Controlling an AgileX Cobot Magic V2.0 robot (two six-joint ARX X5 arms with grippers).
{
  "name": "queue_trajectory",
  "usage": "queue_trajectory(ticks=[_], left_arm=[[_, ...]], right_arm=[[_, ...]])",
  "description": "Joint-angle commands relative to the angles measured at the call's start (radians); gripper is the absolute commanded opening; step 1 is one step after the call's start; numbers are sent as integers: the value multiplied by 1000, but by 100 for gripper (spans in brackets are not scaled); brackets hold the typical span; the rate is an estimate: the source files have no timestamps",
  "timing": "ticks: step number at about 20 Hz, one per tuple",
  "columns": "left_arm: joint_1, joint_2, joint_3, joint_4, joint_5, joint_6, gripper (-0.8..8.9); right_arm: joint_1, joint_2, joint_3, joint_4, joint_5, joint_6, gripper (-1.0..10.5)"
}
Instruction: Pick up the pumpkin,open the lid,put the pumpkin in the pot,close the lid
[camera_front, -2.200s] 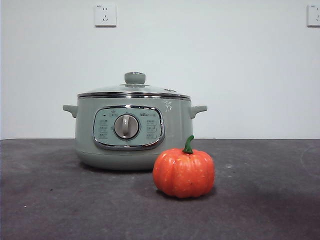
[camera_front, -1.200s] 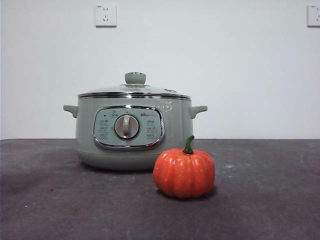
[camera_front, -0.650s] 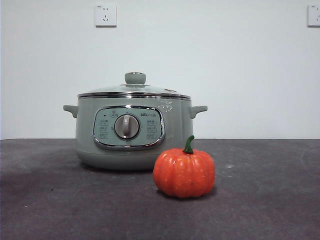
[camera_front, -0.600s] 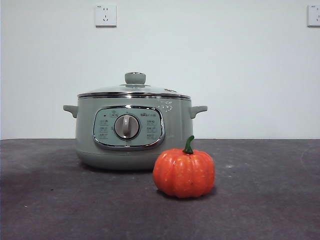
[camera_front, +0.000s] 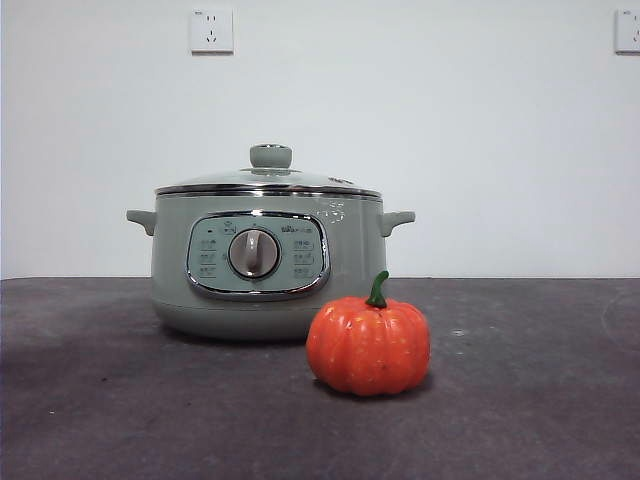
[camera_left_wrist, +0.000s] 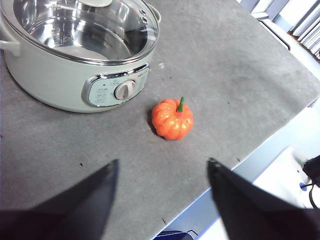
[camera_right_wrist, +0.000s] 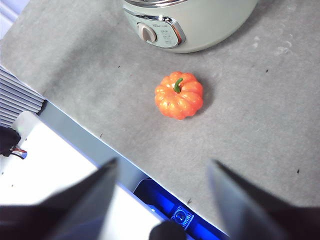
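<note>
A: Where are the two arms?

B: Neither shows in the front view. Both hang high above the grey table. The left gripper has its jaws spread wide with nothing between them, looking down on the table's near part. The right gripper is also wide apart and empty, poised over the table's near edge.

A: And the pumpkin?

B: The small glossy orange ribbed pumpkin with a curved green stem sits upright on the table, just in front of the pale sage-green round electric pot and towards its right side, apart from both grippers.

A: The lid?

B: The round clear glass lid with a steel rim and green knob rests closed on the pot.
</note>
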Motion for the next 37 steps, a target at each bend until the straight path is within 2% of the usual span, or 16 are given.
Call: queue_trajectory(ticks=[1, 5, 10, 16, 25, 30, 33, 35, 37], left_arm=[[-2, -1, 2, 7, 7, -7, 729], [-2, -1, 2, 7, 8, -7, 728], [-2, -1, 2, 14, 8, -8, 728], [-2, -1, 2, 21, 9, -11, 728], [-2, -1, 2, 21, 8, -11, 728], [-2, -1, 2, 21, 9, -11, 728], [-2, -1, 2, 21, 9, -11, 728], [-2, -1, 2, 21, 9, -13, 728], [-2, -1, 2, 21, 9, -13, 728]], right_arm=[[15, 6, 2, 3, -1, 13, 666], [75, 49, 2, 47, -1, 17, 661], [203, 184, 2, 135, 14, 17, 662], [306, 338, 2, 254, 120, 17, 662], [399, 569, 2, 451, 240, 17, 663], [435, 686, 2, 507, 273, 18, 663], [465, 768, 2, 540, 325, 27, 663], [476, 811, 2, 565, 325, 28, 663], [485, 848, 2, 584, 369, 31, 663]])
